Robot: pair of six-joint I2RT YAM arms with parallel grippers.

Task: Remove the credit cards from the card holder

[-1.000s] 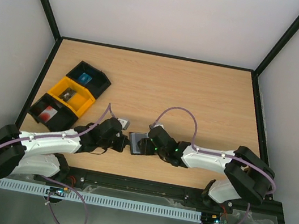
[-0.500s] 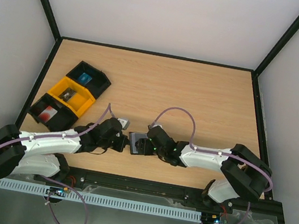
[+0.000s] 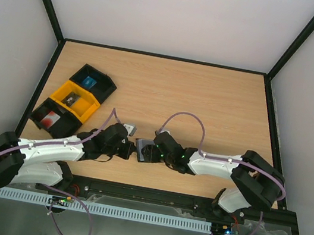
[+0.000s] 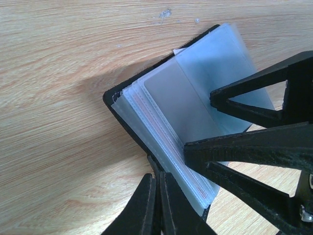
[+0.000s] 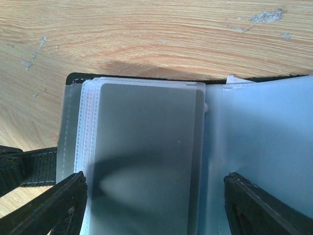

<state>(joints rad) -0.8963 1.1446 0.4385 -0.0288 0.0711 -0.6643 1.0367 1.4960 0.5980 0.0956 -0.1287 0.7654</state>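
Note:
The card holder (image 3: 143, 150) lies open on the table between the two arms, its clear sleeves fanned out (image 4: 195, 98). My left gripper (image 4: 157, 178) is shut on the holder's black near edge. My right gripper (image 5: 156, 178) is open wide over the sleeves, one finger on each side of the front sleeve. A dark grey credit card (image 5: 146, 147) fills that sleeve. A red edge (image 4: 161, 132) shows among the sleeves behind it. In the left wrist view the right gripper's fingers (image 4: 254, 98) rest over the sleeves.
Three joined open trays sit at the far left: a black one (image 3: 103, 85) with a blue card, a yellow one (image 3: 63, 91) with a dark card, and a black one (image 3: 40, 115) with a red card. Black frame rails border the table.
My right gripper has opened wider over the sleeves and edged slightly left. The left gripper has kept its hold on the card holder.

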